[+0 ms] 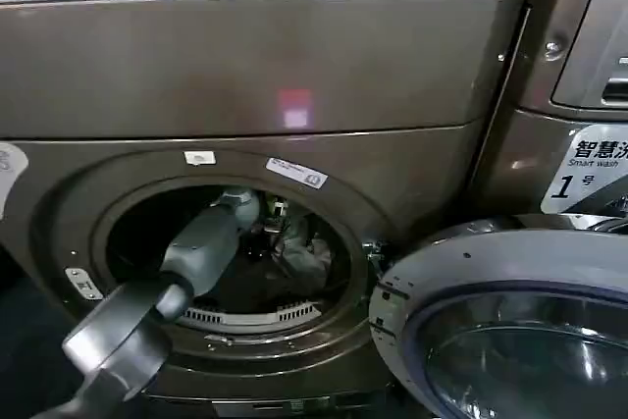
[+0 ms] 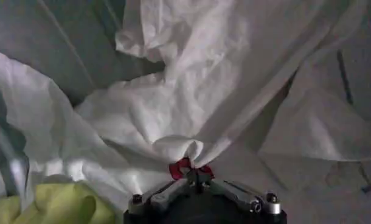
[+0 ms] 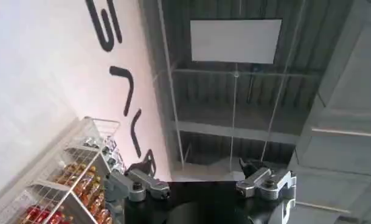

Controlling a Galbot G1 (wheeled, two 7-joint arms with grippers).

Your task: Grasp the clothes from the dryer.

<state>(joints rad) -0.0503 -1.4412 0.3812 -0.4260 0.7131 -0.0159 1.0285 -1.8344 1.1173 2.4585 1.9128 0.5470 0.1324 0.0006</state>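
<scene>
Progress stands midway: our left gripper [image 2: 197, 173], deep inside the bronze-grey front-loading dryer [image 1: 294, 76] at centre frame, pinches the white crumpled clothes [image 2: 191, 91]; withdrawal remains. Our right gripper [image 3: 201, 182] waits wide.

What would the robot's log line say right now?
left gripper: in dryer, shut on clothes | right gripper: open, idle, pointing up

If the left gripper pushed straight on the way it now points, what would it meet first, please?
The left gripper already pinches the crumpled white cloth at a red patch; further on lies more cloth, probably then the dryer's drum wall.
</scene>
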